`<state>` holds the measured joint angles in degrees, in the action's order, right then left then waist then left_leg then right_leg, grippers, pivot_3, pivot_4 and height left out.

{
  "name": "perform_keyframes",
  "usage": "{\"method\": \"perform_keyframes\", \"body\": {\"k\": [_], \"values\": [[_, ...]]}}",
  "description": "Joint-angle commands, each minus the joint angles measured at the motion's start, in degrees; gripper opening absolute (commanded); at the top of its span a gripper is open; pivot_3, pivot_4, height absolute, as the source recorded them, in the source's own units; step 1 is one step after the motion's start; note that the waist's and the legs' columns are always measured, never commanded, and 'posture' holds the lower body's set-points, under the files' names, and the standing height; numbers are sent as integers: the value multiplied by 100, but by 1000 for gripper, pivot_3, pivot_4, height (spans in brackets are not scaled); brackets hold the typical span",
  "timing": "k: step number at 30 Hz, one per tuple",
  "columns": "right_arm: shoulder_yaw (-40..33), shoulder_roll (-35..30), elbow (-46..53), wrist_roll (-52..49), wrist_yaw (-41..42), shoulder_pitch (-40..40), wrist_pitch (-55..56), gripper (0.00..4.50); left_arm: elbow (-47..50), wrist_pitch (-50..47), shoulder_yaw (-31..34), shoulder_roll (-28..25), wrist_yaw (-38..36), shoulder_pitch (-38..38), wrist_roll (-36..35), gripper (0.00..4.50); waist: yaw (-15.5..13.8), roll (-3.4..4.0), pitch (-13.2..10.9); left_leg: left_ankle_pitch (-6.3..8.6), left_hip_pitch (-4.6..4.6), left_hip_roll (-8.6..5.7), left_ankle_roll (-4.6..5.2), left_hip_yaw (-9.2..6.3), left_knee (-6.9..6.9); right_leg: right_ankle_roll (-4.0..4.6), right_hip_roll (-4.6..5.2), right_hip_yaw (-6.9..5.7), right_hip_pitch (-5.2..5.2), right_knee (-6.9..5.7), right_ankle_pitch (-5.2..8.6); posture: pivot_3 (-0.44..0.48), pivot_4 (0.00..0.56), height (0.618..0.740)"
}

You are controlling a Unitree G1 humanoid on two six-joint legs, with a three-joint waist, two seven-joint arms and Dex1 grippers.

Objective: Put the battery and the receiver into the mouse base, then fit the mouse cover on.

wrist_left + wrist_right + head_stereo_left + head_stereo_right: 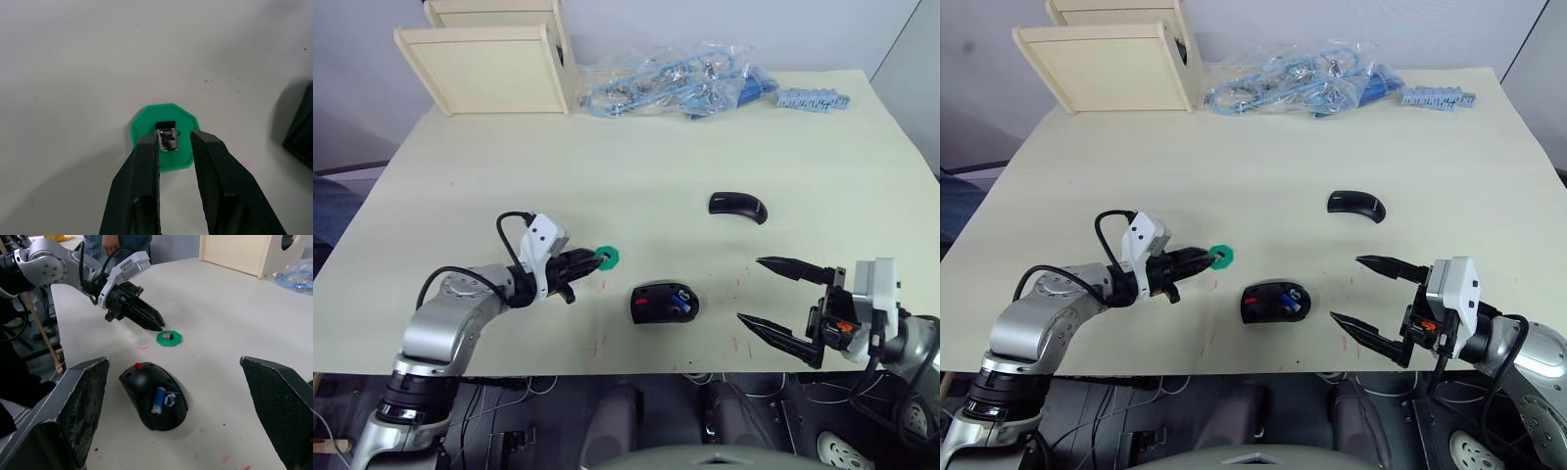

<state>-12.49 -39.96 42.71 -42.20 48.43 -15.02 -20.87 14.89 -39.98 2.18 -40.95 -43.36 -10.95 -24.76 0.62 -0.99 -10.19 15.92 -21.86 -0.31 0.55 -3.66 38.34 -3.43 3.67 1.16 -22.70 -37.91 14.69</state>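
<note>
1. Mouse base (664, 303), a black oval body lying inner side up, is seen near the front edge of a pale counter (636, 147), roughly midway between the two arms.
2. At the far left corner of the counter, a light wooden box (494, 54) is placed, with a clear bag of blue cables (675, 80) beside it along the back edge.
3. The left end effector (590, 260) is stretched low over the counter, its two black fingers (142, 171) narrowed around a small silver receiver (167, 138) that sits on a green disc (607, 258). From the left wrist view, the fingers are seen just beside the receiver on either side; whether they press on it cannot be told.
4. The green disc is found just left of the mouse base and slightly farther back, apart from it.
5. Inside the mouse base, the battery (158, 400), a small blue cylinder, is seen lying in a recess, and a red patch is visible at the base's left end.
6. The mouse cover (738, 206), a glossy black curved shell, is set farther back and to the right, well apart from the base.
7. The right end effector (773, 299) is held at the front right of the counter with its fingers spread wide, nothing between them.
</note>
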Motion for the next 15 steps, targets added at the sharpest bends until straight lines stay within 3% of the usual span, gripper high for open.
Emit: {"method": "perform_keyframes", "body": {"k": [1,15], "values": [[-126,16,261,-98,-5,-44,111,4500,8,152,-6,33,33,-110,93,1122,1,0,0,0,0,0,0,1,0,0,0,1,0,0,0,0,150,740],[-80,43,383,-73,-141,-138,114,4500,-251,276,-180,190,17,-211,396,1122,2,0,0,0,1,-2,0,0,1,0,0,0,0,-2,0,0,150,740]]}}
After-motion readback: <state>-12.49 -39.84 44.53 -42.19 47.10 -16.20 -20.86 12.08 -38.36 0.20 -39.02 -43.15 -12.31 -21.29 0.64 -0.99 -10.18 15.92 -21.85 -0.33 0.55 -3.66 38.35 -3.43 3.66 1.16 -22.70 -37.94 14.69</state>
